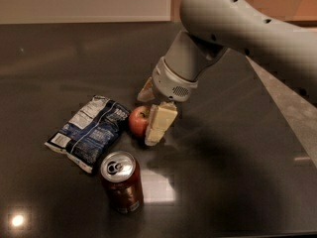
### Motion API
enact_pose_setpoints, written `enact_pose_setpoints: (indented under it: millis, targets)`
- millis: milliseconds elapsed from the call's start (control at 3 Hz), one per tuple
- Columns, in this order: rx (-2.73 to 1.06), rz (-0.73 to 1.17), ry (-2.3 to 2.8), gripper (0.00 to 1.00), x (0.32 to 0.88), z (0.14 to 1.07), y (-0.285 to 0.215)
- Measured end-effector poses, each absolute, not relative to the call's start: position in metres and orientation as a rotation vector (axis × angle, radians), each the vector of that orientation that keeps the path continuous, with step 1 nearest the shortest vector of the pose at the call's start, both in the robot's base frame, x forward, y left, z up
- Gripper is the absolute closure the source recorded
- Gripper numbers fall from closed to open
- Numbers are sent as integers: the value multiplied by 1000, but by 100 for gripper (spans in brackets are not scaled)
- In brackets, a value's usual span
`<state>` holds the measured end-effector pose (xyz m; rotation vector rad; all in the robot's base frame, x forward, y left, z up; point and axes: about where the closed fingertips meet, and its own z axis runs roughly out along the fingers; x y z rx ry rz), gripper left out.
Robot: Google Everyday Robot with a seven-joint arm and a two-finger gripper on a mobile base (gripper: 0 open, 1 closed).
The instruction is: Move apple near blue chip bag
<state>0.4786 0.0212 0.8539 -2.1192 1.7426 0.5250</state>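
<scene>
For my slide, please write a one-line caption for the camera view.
Gripper open at the apple beside the blue chip bag, red soda can nearby, on a dark table.

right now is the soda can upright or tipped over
Upright: the soda can stands silver top up. The gripper is at the apple, beside the blue chip bag.
</scene>
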Motion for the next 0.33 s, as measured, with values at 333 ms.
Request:
enact_pose_setpoints:
  millis: [333]
  targets:
    - [-2119,525,1742,0,479,854,21]
